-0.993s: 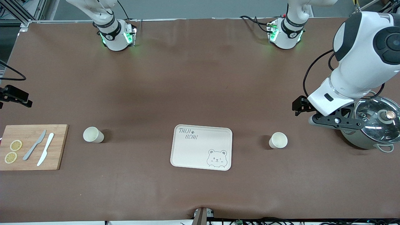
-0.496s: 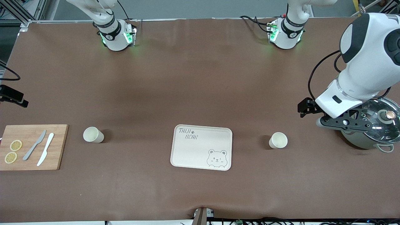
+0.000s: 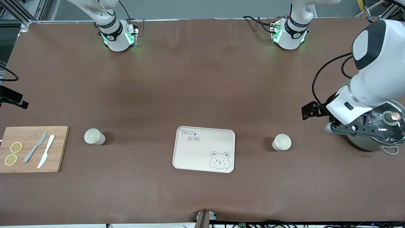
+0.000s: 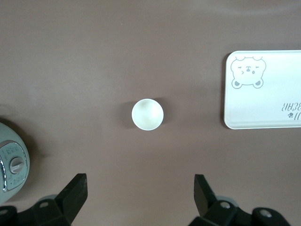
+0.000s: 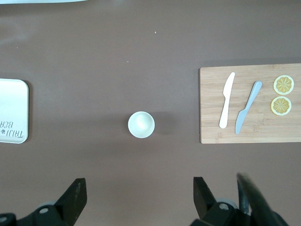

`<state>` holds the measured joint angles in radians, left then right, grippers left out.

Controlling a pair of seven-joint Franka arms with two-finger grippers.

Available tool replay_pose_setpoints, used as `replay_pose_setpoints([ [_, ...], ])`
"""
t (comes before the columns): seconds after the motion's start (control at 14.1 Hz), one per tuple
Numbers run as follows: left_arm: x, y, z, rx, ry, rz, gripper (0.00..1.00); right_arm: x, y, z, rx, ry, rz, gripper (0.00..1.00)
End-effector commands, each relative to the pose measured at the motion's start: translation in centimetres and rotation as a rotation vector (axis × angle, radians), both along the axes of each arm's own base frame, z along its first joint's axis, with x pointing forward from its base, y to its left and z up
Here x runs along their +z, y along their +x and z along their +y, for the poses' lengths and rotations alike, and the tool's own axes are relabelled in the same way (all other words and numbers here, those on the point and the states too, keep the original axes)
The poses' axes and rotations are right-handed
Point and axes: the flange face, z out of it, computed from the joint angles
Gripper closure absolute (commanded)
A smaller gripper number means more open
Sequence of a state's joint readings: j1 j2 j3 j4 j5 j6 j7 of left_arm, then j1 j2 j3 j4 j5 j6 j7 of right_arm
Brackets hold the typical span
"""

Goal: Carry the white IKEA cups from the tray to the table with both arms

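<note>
Two white IKEA cups stand upright on the brown table. One cup (image 3: 94,136) is between the cutting board and the bear tray (image 3: 202,158). The other cup (image 3: 281,142) is between the tray and the pot. My left gripper (image 3: 309,110) is open and empty, high over the table beside the pot; its wrist view shows its cup (image 4: 147,114) ahead of the open gripper (image 4: 140,188). My right gripper (image 3: 14,98) shows at the table's edge, open and empty (image 5: 139,190), high above its cup (image 5: 141,125).
A wooden cutting board (image 3: 31,158) at the right arm's end carries two knives (image 3: 41,150) and two lemon slices (image 3: 13,153). A pale electric pot with a glass lid (image 3: 381,126) stands at the left arm's end, partly under the left arm.
The left arm has shifted slightly toward its own end of the table, carrying its open gripper a little farther from the cup. The right gripper has slipped slightly more out of the front view. The cups have not moved.
</note>
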<state>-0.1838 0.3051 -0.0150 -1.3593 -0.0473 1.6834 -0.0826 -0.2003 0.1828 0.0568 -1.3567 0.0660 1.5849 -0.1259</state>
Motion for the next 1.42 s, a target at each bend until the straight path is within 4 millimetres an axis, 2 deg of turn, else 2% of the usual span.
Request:
replay_pose_setpoints([
  [0.0, 0.3, 0.1, 0.4, 0.024, -0.012, -0.006, 0.00, 0.1, -0.2, -0.2, -0.005, 0.000, 0.004, 0.00],
  [0.07, 0.3, 0.3, 1.5, 0.041, -0.012, -0.006, 0.00, 0.1, -0.2, -0.3, -0.004, -0.019, 0.007, 0.00],
  [0.35, 1.0, 0.3, 2.4, 0.031, 0.060, -0.032, 0.00, -0.1, -0.2, -0.4, -0.003, -0.038, 0.013, 0.00],
  [1.35, 1.0, 0.4, 2.6, 0.039, 0.071, -0.037, 0.00, -0.6, -0.1, -0.4, -0.003, -0.037, 0.023, 0.00],
])
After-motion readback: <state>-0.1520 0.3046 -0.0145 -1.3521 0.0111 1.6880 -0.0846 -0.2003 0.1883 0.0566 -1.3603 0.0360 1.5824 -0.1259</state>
